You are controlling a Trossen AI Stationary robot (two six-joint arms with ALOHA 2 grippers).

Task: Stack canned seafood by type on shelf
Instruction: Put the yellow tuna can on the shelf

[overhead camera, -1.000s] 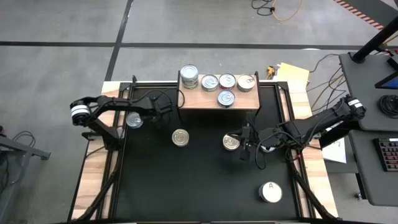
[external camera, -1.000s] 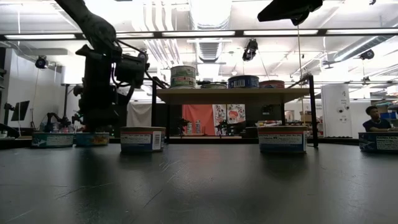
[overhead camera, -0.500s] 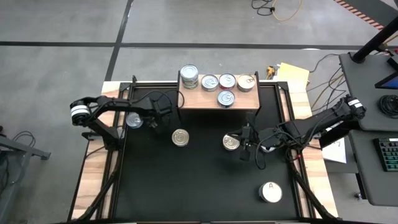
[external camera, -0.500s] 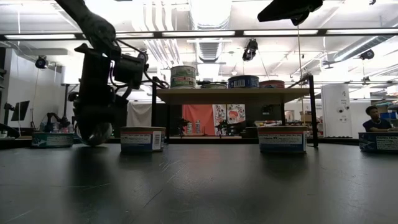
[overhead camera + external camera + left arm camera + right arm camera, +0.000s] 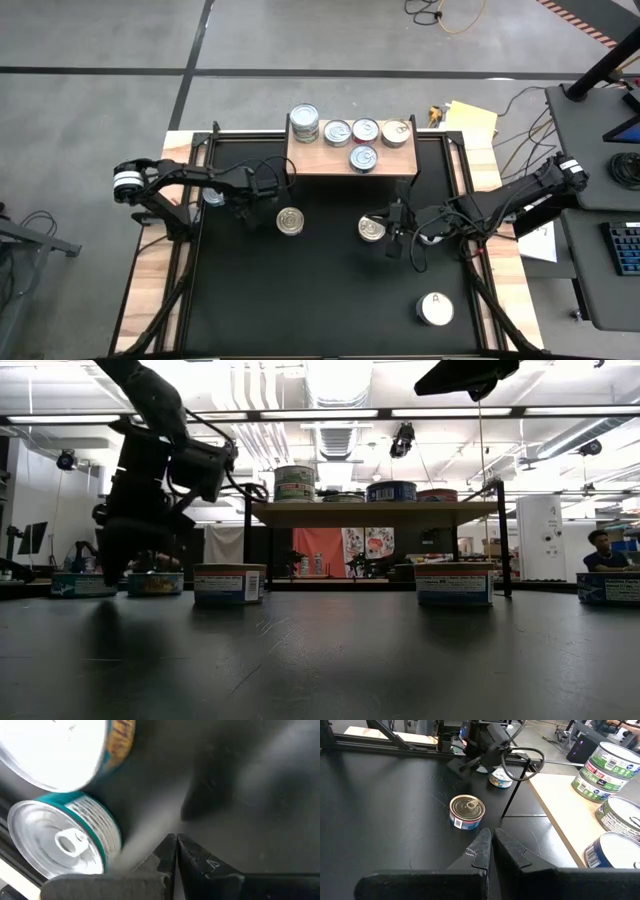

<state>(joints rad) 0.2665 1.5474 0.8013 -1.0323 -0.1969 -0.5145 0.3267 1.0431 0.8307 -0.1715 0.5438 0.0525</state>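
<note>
Left hand (image 5: pixel 243 211) shifted toward gold tin (image 5: pixel 290 221) — fingers shut, empty.

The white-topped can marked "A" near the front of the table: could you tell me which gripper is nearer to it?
Right. The right gripper is mid-table, up-table and left of the can marked "A". The left gripper sits much farther away, across the table near the far-left cans.
</note>
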